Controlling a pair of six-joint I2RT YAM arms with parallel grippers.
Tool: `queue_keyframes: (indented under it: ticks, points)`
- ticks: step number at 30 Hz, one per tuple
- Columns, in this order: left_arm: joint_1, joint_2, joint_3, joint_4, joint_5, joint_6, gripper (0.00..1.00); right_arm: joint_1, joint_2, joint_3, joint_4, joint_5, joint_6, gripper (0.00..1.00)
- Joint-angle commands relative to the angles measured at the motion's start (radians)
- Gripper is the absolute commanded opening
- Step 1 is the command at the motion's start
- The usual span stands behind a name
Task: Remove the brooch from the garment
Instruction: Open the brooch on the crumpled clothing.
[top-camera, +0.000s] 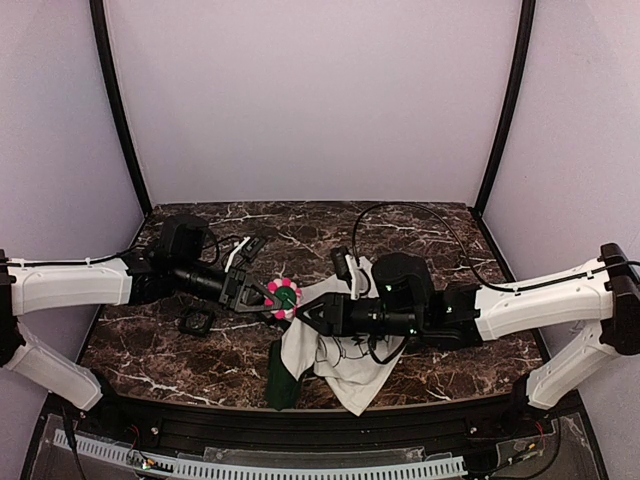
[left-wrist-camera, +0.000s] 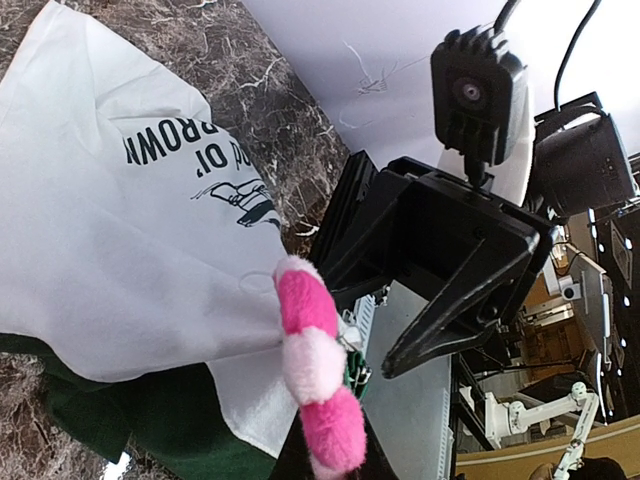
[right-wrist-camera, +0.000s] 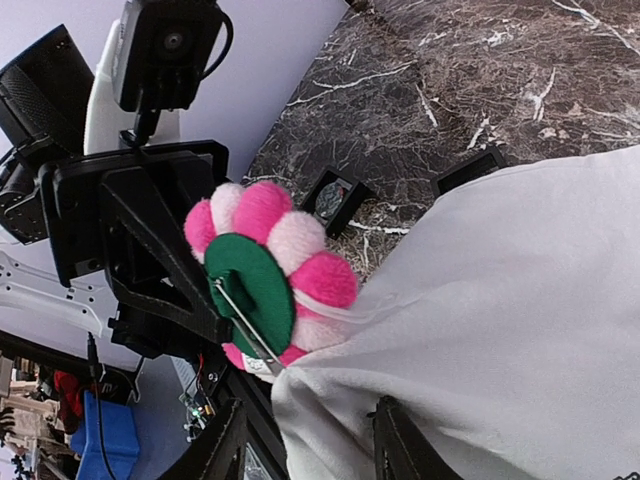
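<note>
The small plush flower-shaped brooch (top-camera: 282, 298) with pink and white petals is light and compressible. It is pinned at the 10 o'clock corner of the limp white printed T-shirt garment (top-camera: 335, 355), above the dark marbled counter (top-camera: 450, 240), with the left tool (top-camera: 262, 296) clenched on its petals. The right tool (right-wrist-camera: 312, 440) straddles bunched cloth at the brooch's 4 o'clock, though whether it is clamped cannot be told; the best hold is probably the fabric close to the stiff green felt backing (right-wrist-camera: 252, 285).

The top camera looks down from behind over the whole table (top-camera: 420, 230), far off. The wrist cameras face each other up close, each showing the other: right camera (left-wrist-camera: 475, 95), left camera (right-wrist-camera: 170, 45). All three views share the brooch (top-camera: 282, 297) and shirt (top-camera: 340, 375).
</note>
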Motion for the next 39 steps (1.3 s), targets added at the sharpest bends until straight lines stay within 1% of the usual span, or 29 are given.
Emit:
queue_keyframes:
  ticks: [1,3,5,10,12,14,16,17,18,19,20,21,22,23,25,27,30,33,39]
  points:
    - [0.005,-0.032,-0.006,0.029,0.037,0.006,0.01,0.008,0.025,0.024,0.009,0.030,-0.007,0.42]
    - [0.005,-0.031,-0.006,0.032,0.045,0.006,0.01,0.008,0.029,0.034,-0.002,0.049,-0.015,0.40]
    - [0.004,-0.031,-0.005,0.033,0.052,0.007,0.01,0.008,0.036,0.044,-0.014,0.064,-0.024,0.33]
    - [0.005,-0.036,-0.006,0.018,0.056,0.027,0.01,0.008,0.039,0.063,-0.035,0.099,-0.045,0.07]
    - [0.005,-0.037,-0.005,0.002,0.051,0.041,0.01,0.007,0.032,0.070,-0.053,0.115,-0.062,0.00]
    - [0.005,-0.035,-0.004,-0.008,0.050,0.052,0.03,0.008,0.026,0.077,-0.066,0.124,-0.083,0.00]
    - [0.005,-0.032,-0.001,-0.016,0.052,0.056,0.08,0.008,0.023,0.088,-0.085,0.124,-0.116,0.00]
    - [0.005,-0.032,0.004,-0.019,0.054,0.058,0.14,0.008,0.025,0.098,-0.101,0.122,-0.132,0.00]
    - [0.005,-0.029,0.012,-0.026,0.056,0.065,0.17,0.007,0.027,0.109,-0.119,0.119,-0.152,0.00]
    - [0.005,-0.029,0.018,-0.027,0.057,0.071,0.25,0.007,0.029,0.120,-0.139,0.111,-0.170,0.00]
    - [0.005,-0.028,0.031,-0.059,0.057,0.086,0.29,0.008,0.032,0.133,-0.158,0.104,-0.190,0.00]
    - [0.005,-0.028,0.037,-0.070,0.056,0.093,0.38,0.007,0.034,0.144,-0.180,0.098,-0.203,0.00]
    - [0.004,-0.026,0.051,-0.093,0.052,0.111,0.44,0.008,0.035,0.156,-0.201,0.098,-0.217,0.00]
    - [0.004,-0.024,0.058,-0.104,0.051,0.119,0.53,0.008,0.034,0.162,-0.218,0.100,-0.228,0.00]
    - [0.005,-0.015,0.079,-0.128,0.056,0.136,0.61,0.008,0.028,0.161,-0.227,0.104,-0.246,0.00]
    - [0.004,0.000,0.093,-0.136,0.065,0.142,0.65,0.008,0.023,0.156,-0.225,0.107,-0.262,0.00]
    - [0.003,0.017,0.107,-0.134,0.074,0.139,0.67,0.008,0.023,0.154,-0.222,0.108,-0.287,0.00]
    - [0.004,0.043,0.116,-0.134,0.075,0.135,0.65,0.008,0.023,0.155,-0.219,0.105,-0.300,0.00]
    - [0.004,0.086,0.128,-0.127,0.073,0.125,0.52,0.010,0.022,0.155,-0.219,0.104,-0.317,0.00]
